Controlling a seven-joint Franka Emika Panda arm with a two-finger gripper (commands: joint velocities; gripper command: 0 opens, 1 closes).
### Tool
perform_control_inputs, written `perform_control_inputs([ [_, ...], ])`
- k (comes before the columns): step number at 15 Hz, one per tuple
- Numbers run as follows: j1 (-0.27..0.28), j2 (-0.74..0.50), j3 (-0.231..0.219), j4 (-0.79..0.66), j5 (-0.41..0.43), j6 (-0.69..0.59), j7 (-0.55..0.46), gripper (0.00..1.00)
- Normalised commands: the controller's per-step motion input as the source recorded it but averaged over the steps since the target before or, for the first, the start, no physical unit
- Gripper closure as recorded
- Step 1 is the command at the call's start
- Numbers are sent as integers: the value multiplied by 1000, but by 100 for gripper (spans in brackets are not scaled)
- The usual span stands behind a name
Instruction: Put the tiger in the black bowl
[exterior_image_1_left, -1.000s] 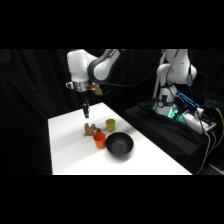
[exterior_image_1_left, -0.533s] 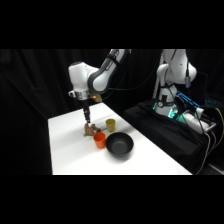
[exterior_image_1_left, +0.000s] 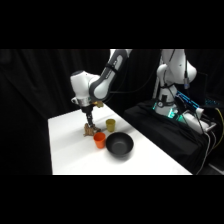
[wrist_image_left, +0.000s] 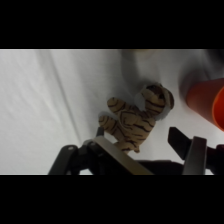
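The white table (exterior_image_1_left: 70, 150) carries everything. On it the black bowl (exterior_image_1_left: 119, 145) sits nearest the camera, empty, with the orange cup (exterior_image_1_left: 99, 139) touching its left and a yellow-green cup (exterior_image_1_left: 110, 124) behind. The gripper (exterior_image_1_left: 90, 125) hangs low over the tiger (wrist_image_left: 135, 117) (lying on the tabletop), fingers (wrist_image_left: 192, 147) spread wide on either side, gripping nothing.

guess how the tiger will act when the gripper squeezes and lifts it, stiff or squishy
The tiger looks like a plush toy with soft lumpy limbs, so it would probably squash a little between the fingers. Likely light for its size. Lying flat on the table, it seems unlikely to roll.
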Motion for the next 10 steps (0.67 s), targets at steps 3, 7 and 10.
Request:
perform_control_inputs([
  [3,-52,140,95,104,93,157,-38,0],
  [7,-40,149,78,127,83,145,-29,0],
  [10,-27,191,62,179,66,106,-29,0],
])
